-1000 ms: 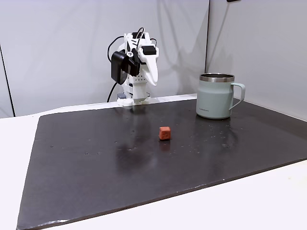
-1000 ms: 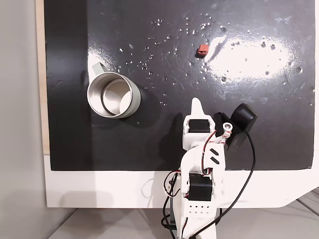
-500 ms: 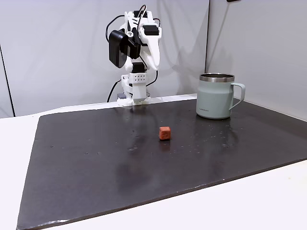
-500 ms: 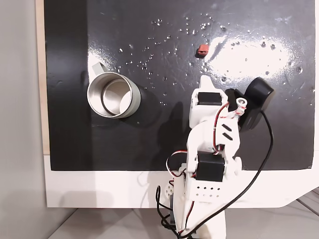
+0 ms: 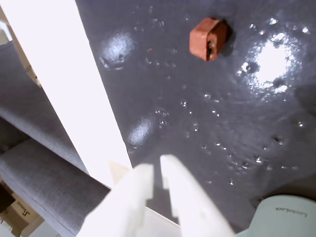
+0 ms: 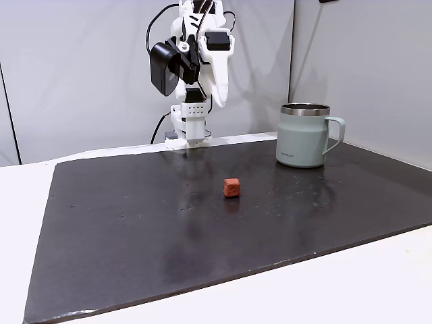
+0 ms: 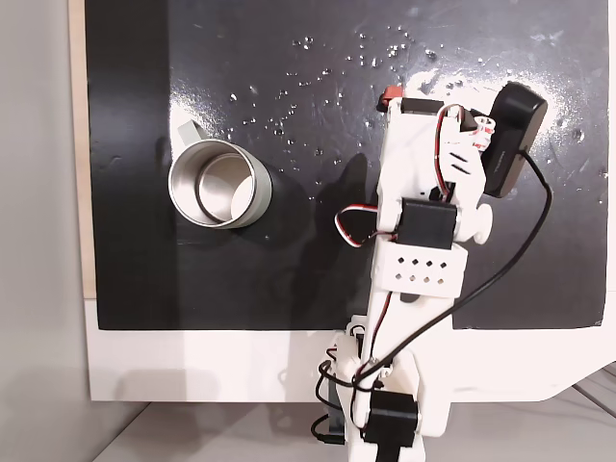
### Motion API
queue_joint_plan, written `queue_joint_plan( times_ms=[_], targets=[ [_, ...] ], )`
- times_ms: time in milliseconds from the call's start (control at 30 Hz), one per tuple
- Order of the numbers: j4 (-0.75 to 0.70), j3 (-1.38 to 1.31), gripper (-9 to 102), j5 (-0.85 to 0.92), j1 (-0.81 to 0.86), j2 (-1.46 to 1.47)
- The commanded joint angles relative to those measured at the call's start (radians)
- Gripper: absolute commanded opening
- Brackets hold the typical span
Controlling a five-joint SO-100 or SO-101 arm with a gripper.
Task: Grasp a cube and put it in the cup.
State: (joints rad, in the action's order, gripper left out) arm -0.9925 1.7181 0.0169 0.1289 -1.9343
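On the dark mat (image 6: 135,223) — cube (image 5: 208,38) well ahead of pincer (image 5: 155,170) | pincer nearly closed, empty

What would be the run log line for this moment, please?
phase: approach | tool: raised, nearly closed, empty | cube: on dark mat, untouched | cup: upright, empty, apart from cube | next: likely descend to cube

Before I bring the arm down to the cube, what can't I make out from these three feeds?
- Cube: in the fixed view from above, the arm covers a small part of it.
- Cup: cut off by the wrist view's bottom corner. Its lettering is too small to read in the side fixed view.
- Gripper: the fingers look nearly together in the wrist view, blurred; contact can't be told.
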Motion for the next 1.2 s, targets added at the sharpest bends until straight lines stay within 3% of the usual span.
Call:
queue_joint_plan(
  times_ms=[0,1167],
  targets=[
    [-0.046,-0.150,0,-0.026,-0.011,0.069],
    [-0.357,-0.646,0,-0.285,-0.048,0.584]
  ],
)
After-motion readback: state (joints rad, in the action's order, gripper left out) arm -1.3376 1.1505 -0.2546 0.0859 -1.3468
